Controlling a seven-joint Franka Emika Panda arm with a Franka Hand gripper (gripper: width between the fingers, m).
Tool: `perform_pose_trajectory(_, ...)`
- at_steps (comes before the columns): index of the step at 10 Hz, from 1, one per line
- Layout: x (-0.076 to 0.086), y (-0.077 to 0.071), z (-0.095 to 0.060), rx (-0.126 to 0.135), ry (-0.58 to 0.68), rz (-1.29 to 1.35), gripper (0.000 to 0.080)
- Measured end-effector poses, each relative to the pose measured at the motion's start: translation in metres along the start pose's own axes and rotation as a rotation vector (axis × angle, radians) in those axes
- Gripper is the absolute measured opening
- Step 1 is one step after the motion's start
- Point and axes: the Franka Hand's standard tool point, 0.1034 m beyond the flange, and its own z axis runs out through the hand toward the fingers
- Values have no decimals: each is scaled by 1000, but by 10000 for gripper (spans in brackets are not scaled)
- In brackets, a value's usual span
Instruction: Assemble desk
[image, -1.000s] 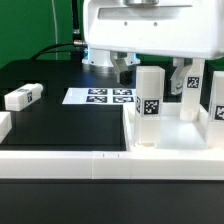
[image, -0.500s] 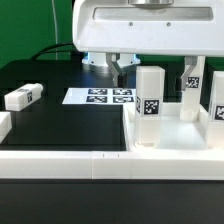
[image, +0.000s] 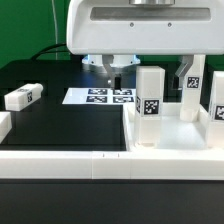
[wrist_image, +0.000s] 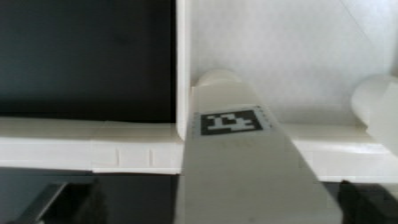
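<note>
The white desk top lies tray-like at the exterior view's right, with three tagged white legs standing on it. The nearest upright leg stands at its near-left corner. My gripper hangs over this leg, open, with one dark finger on each side of it. In the wrist view the leg rises toward the camera between the fingers, and a gap shows on each side. Two more legs stand further right. A fourth leg lies loose at the far left.
The marker board lies flat on the black table behind the desk top's left edge. A long low white rail runs along the front. A small white block sits at the left edge.
The white hand has turned in place. The legs and the desk top have not moved.
</note>
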Motion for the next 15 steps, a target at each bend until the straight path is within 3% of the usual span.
perform_pose_trajectory(2,0,0,0,0,0,1,370)
perform_pose_trajectory(3,0,0,0,0,-1,1,290)
perform_pose_trajectory(7,0,1,0,2,0,55,290)
perform_pose_trajectory(15,-1,9,1,38,-8,871,290)
